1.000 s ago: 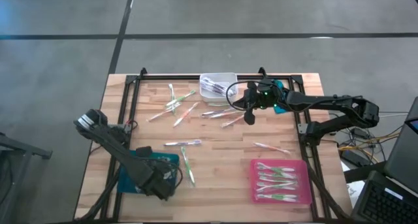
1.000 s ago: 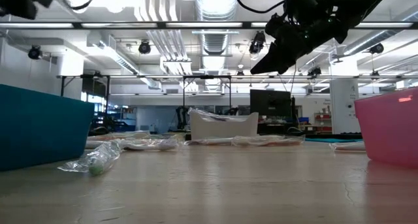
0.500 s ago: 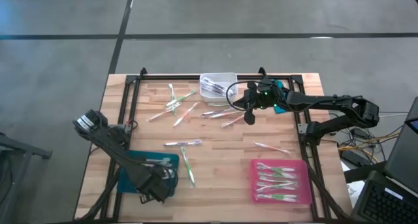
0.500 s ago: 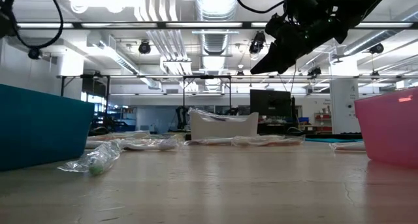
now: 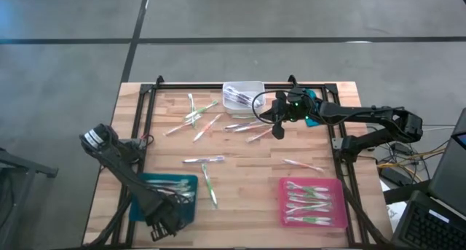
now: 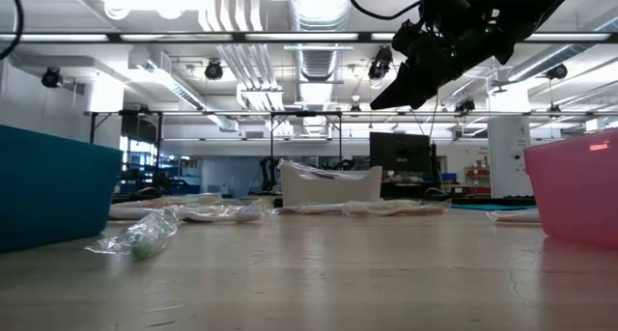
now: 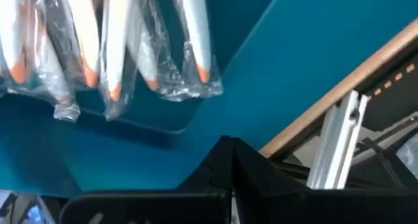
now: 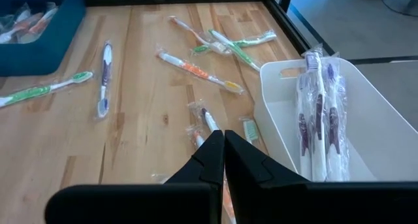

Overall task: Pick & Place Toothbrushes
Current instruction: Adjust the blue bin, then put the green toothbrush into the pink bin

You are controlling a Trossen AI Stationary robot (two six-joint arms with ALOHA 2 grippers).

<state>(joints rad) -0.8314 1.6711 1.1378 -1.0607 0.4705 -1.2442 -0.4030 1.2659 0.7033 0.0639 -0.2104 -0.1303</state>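
Several wrapped toothbrushes lie loose on the wooden table, and one green one lies near the low camera. More toothbrushes with orange accents lie in the teal tray at the near left. Others lie in the pink tray at the near right. My left gripper is shut over the teal tray's near part, tipped steeply down, with nothing between its fingers. My right gripper hangs shut above the loose toothbrushes beside the white bin, also holding nothing.
The white bin at the far edge holds a few purple toothbrushes. A black frame and aluminium rails run along the table's edges. Bare wood lies between the two trays at the near middle.
My left gripper has moved toward the table's near edge and down, tipping more steeply downward and staying shut. It has uncovered more of the teal tray and the toothbrushes in it. My right arm has kept still.
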